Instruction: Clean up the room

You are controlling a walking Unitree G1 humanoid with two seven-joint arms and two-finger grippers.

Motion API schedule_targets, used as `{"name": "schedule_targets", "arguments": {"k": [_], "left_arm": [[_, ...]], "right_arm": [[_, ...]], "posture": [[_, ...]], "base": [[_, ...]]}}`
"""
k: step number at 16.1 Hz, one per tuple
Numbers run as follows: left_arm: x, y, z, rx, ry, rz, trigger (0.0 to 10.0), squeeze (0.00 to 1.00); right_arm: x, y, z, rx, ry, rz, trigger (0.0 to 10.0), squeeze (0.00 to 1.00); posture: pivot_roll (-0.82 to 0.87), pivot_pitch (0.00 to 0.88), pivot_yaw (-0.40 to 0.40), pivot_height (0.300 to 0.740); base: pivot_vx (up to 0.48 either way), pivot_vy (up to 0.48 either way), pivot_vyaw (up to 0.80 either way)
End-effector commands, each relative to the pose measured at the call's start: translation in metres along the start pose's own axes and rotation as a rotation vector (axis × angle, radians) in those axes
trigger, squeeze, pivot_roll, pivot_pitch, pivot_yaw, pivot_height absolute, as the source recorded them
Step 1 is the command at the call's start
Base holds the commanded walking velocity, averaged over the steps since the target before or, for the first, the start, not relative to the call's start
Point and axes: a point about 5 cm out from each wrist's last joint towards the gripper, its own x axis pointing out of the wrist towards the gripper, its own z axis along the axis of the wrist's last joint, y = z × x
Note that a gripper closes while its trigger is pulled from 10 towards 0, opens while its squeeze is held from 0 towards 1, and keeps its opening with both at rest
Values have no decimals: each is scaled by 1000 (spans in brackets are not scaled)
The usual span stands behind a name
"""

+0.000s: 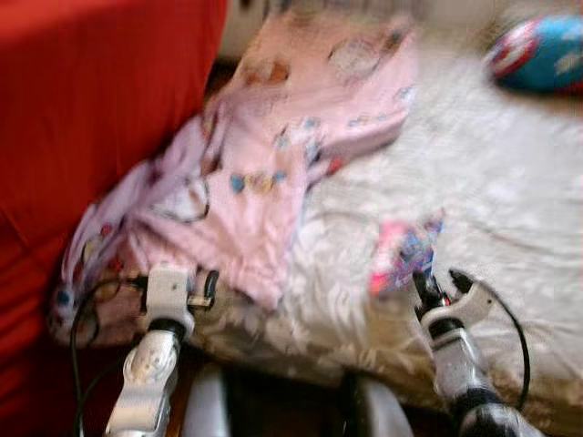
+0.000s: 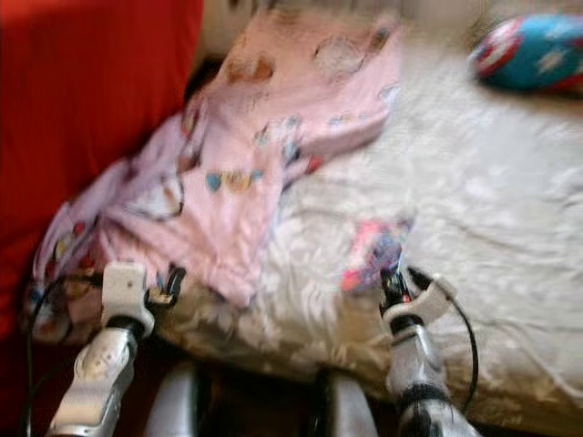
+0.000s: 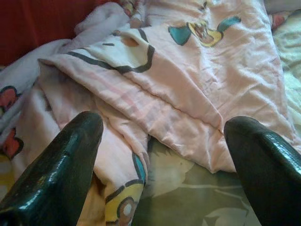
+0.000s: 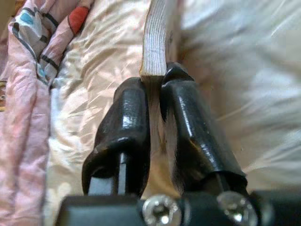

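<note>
The right gripper [image 4: 153, 101] pinches a thin book [image 1: 404, 254] with a pink and blue cover, held above the white bed [image 1: 510, 209] beside a pink blanket [image 1: 273, 155]. The left gripper [image 3: 164, 155] hangs spread apart over the blanket.

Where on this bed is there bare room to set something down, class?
The white bedspread lies bare between the pink blanket, the blue pillow and the book held by the right gripper. The left side is crowded: the blanket bunches against the red cloth.

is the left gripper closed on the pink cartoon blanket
No, the left gripper has its black fingers spread wide apart, with the pink cartoon-print blanket lying ahead ungripped.
</note>
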Motion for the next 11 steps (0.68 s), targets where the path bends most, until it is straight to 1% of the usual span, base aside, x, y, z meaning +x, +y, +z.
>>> {"name": "schedule_targets", "arguments": {"k": [1, 2, 3, 5, 6, 7, 9, 11], "left_arm": [[-7, 6, -14, -34, 40, 38, 10000, 0], [-11, 8, -32, -137, 107, 60, 10000, 0], [-14, 6, -45, -173, 154, 54, 10000, 0], [-19, 6, -63, -196, 221, 78, 10000, 0], [-21, 10, -74, -210, 268, 107, 10000, 0], [-23, 11, -81, -201, 303, 107, 10000, 0], [-30, 13, -94, -180, 364, 99, 10000, 0], [-39, 13, -106, -188, 415, 116, 10000, 0]], "right_arm": [[-1, -1, 9, -105, -37, 18, 10000, 0], [-7, -10, 12, -151, -65, -34, 10000, 0], [-10, -14, 9, -169, -53, -62, 10000, 0], [-12, -16, 0, -185, -8, -84, 10000, 0], [-10, -10, -4, -193, 3, -60, 10000, 0], [-7, -5, -4, -170, -7, -60, 10000, 0], [0, 9, -1, -203, -22, -33, 10000, 0], [-1, 12, -8, -254, 13, -30, 10000, 0]], "posture": [[29, 0, -103, 593], [25, 0, -104, 593], [22, 0, -100, 593], [29, 0, -96, 593], [39, 0, -94, 593], [38, 0, -88, 593], [19, 0, -82, 618], [24, 0, -85, 638]], "base": [[0, 0, 0], [0, 0, 0], [0, 0, 0], [0, 0, 0], [0, 0, 0], [0, 0, 0], [0, 0, 0], [0, 0, 0]]}}
